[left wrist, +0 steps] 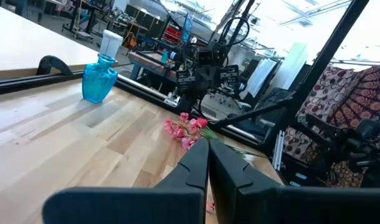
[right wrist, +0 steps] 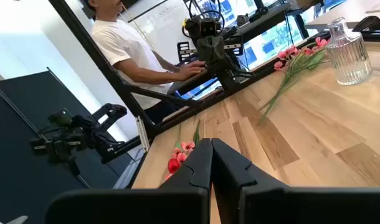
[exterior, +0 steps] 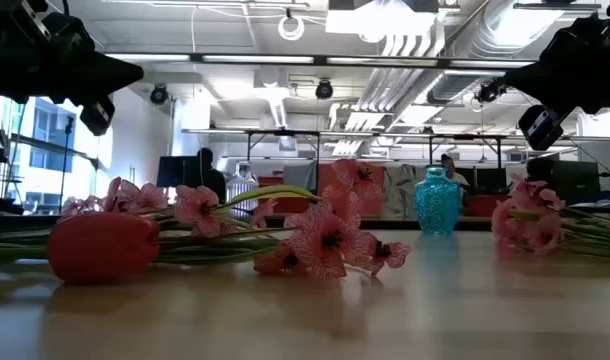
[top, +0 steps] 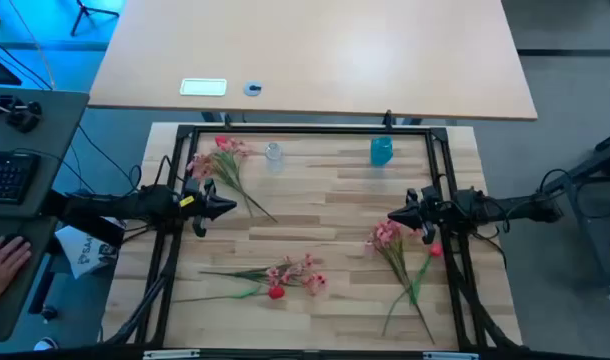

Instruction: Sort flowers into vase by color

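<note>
Left gripper (top: pixel 228 207) hovers closed and empty beside the pink spray (top: pixel 223 160) at the table's far left. Right gripper (top: pixel 394 215) is likewise closed and empty, just above another pink spray (top: pixel 388 238). A red tulip (top: pixel 276 293), apparently with pink blossoms, lies front-centre. Blue vase (top: pixel 381 151) and clear vase (top: pixel 273 154) stand empty at the back.

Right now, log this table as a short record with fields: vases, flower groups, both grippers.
blue vase: upright at the far edge, right of centre, no flowers in it
clear vase: upright at the far edge, left of centre, no flowers in it
far-left pink spray: lying flat by the left gripper
near-centre flowers: pink blossoms and a red bloom, lying flat
right flowers: pink spray with a red bloom beside it, lying flat
left gripper: shut, holding nothing, above the table
right gripper: shut, holding nothing, over the right flowers
</note>
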